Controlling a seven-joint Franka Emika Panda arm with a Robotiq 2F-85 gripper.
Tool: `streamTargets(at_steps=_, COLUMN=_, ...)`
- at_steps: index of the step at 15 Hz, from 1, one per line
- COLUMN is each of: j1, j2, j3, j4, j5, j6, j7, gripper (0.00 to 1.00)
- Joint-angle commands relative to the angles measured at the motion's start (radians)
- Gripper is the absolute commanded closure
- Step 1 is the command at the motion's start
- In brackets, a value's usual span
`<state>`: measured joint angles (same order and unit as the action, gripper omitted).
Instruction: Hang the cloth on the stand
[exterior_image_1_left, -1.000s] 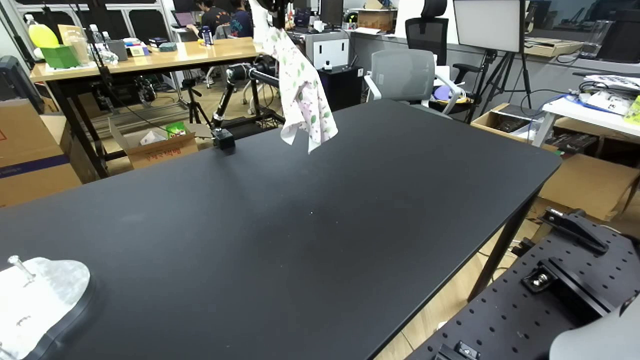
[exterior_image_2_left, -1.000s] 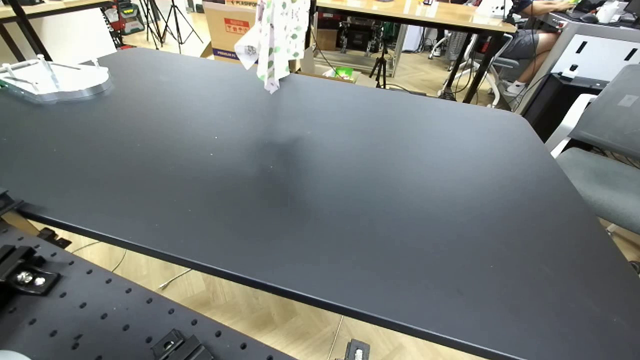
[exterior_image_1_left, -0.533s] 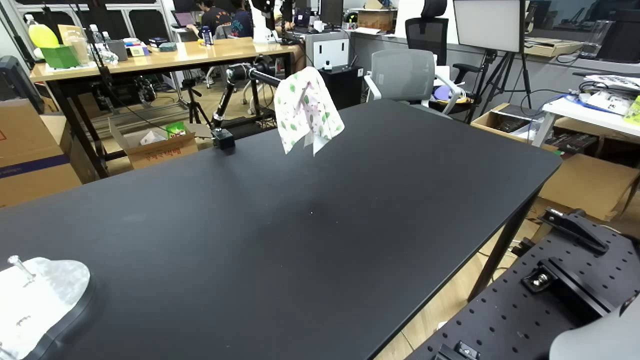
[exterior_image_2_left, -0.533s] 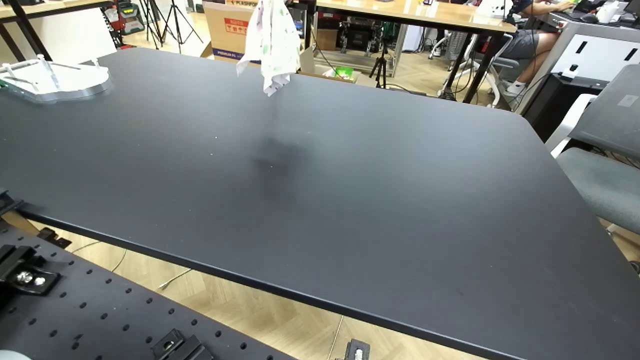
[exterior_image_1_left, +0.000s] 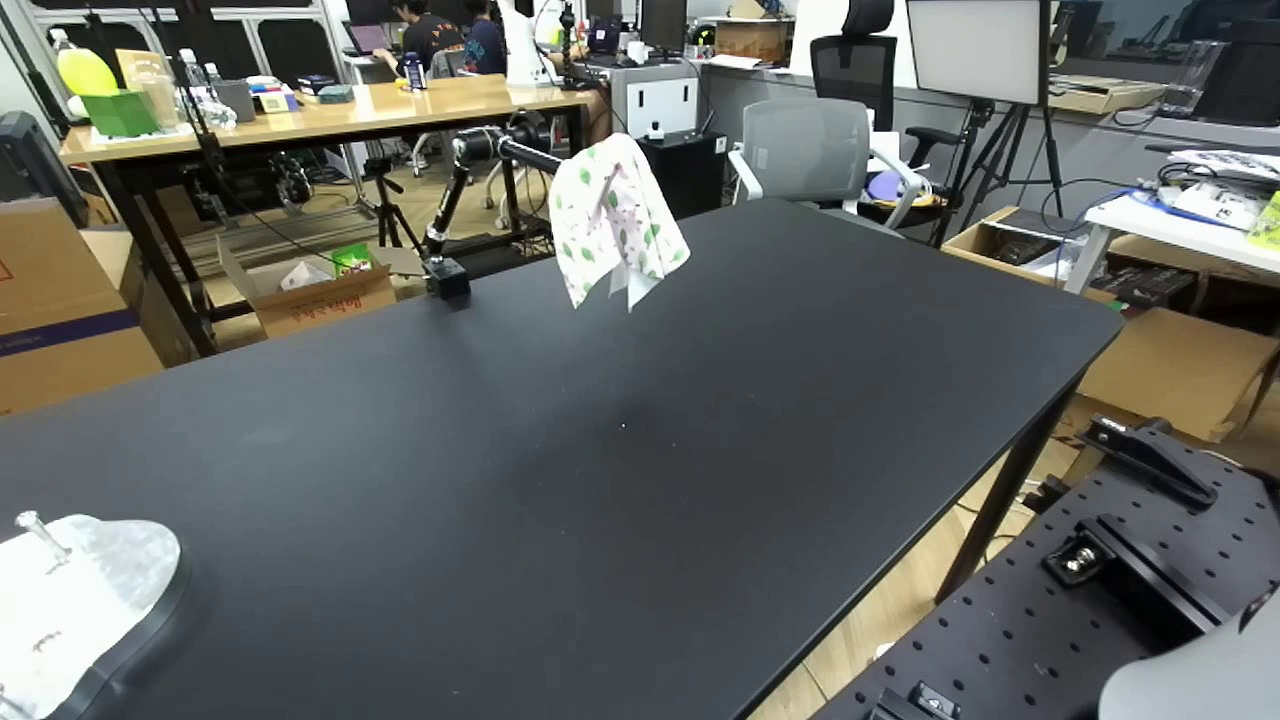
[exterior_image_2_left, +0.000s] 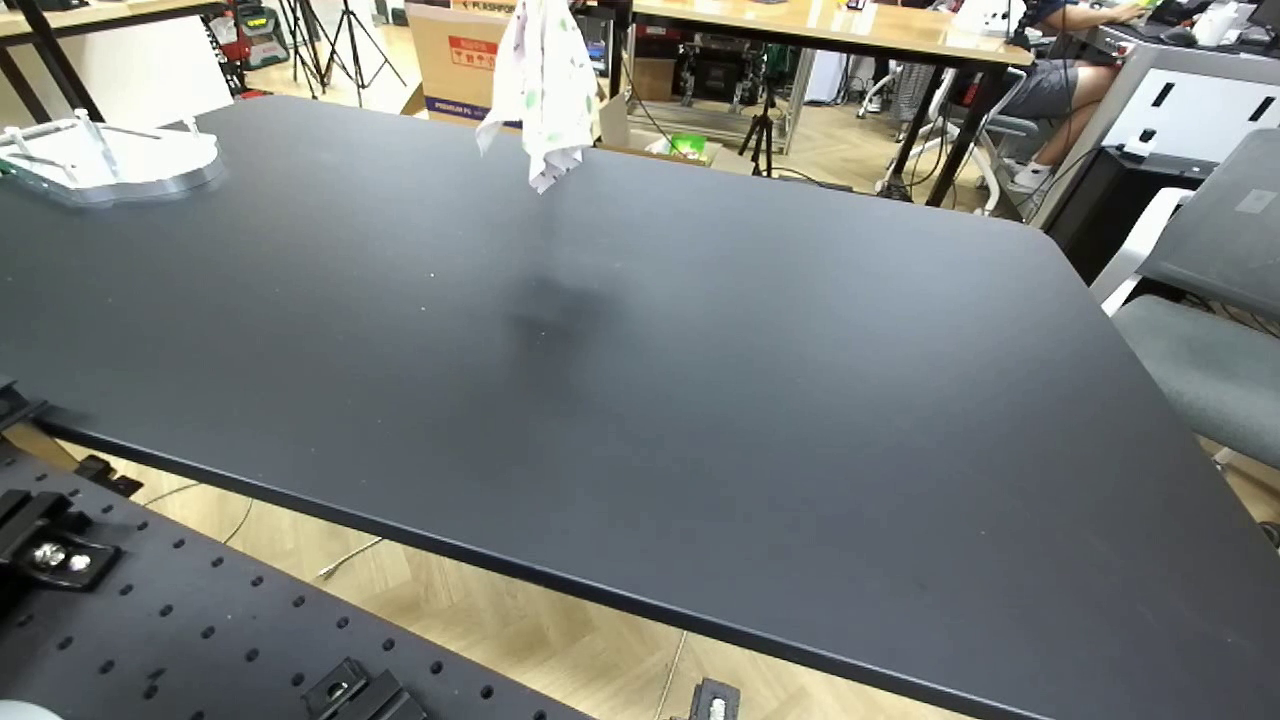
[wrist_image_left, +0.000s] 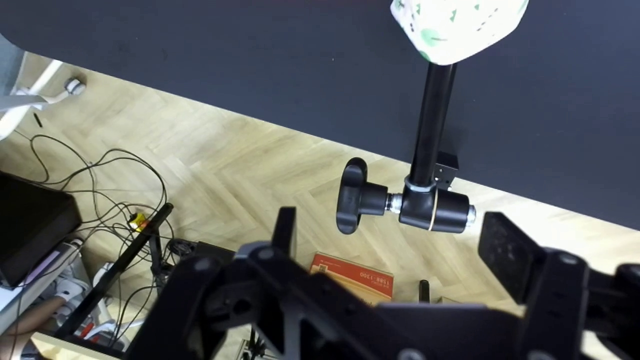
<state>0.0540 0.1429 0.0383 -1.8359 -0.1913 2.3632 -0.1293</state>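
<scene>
The pincer (wrist_image_left: 392, 243) gapes wide, the cloth (exterior_image_1_left: 615, 215) hanging on the stand (wrist_image_left: 432, 125).

Blk tbl (exterior_image_1_left: 560, 450), wht slab (exterior_image_1_left: 100, 590) w/ pegs (exterior_image_1_left: 45, 538) on top, blk stand base (exterior_image_1_left: 447, 281) at edge

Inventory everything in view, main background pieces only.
table: 1, black, both exterior views
stand: 1, black, at the table's edge
cloth: 1, green-printed white, draped over the stand
pegged slab: 1, whitish, on the table
perforated plate: 1, black, beside the table
cardboard boxes: several, brown, around the table
chairs: at least 2, grey and black, background
desks: several, wooden or white, background
people: at least 2, dark tops, background
robot base, probably: 1, white, lower corner, exterior views
gripper: 1, black, open, bottom of wrist view
</scene>
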Motion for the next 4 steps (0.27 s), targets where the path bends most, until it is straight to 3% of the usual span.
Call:
streamTargets(at_steps=1, j1=-0.001, j2=0.0, j3=0.001, j4=0.0, j5=0.0, j6=-0.002, j7=0.0, gripper=0.06)
streamTargets(at_steps=4, j1=-0.001, j2=0.0, j3=0.001, j4=-0.002, j5=0.0, j6=-0.002, j7=-0.001, gripper=0.06)
